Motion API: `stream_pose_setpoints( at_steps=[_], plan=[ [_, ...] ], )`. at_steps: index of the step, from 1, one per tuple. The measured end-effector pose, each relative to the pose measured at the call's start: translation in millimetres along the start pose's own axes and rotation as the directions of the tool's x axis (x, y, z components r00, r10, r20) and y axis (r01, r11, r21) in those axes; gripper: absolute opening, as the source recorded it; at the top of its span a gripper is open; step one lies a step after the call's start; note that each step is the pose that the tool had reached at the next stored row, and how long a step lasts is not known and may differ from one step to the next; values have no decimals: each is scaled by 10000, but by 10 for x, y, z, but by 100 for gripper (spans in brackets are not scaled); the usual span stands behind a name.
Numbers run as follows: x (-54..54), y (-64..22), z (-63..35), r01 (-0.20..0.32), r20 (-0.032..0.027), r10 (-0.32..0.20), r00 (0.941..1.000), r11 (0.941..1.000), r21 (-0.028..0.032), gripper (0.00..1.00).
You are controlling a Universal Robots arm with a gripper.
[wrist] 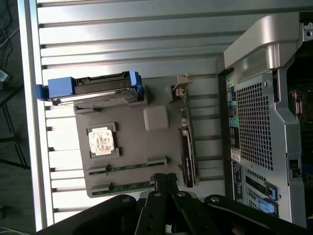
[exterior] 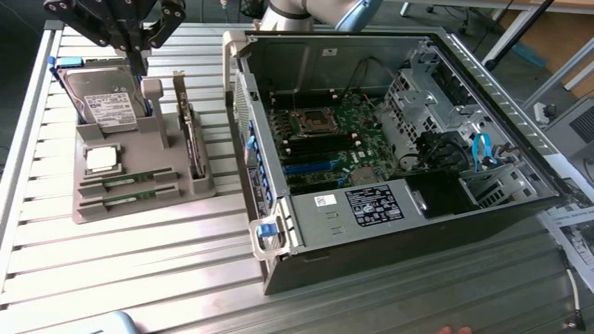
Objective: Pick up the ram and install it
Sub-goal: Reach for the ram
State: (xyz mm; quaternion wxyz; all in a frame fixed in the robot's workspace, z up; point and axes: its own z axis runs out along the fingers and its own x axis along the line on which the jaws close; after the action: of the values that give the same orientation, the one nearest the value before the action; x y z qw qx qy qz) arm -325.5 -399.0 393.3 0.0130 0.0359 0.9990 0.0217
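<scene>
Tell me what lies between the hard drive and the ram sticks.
The silver processor, seated in the gray holder between the hard drive and the ram sticks, seen in the exterior view.

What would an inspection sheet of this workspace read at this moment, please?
Surface: ribbed metal table, carrying the holder and the case.
Job's things: two ram sticks lying in slots of the grey holder; open computer case beside it, motherboard exposed.
Clutter: hard drive, processor chip and upright expansion card on the same holder.
Grippers: gripper shut, nothing held, above the holder.
Cables: blue cable inside the case.
Surroundings: printed sheet at the exterior view's right.
</scene>
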Motion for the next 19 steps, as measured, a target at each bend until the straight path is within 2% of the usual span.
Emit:
stream_pose_setpoints(
  at_steps=[19],
  plan=[
    [385, -27, -11, 8, 0, -8, 10000, 10000, 0, 11]
  ],
)
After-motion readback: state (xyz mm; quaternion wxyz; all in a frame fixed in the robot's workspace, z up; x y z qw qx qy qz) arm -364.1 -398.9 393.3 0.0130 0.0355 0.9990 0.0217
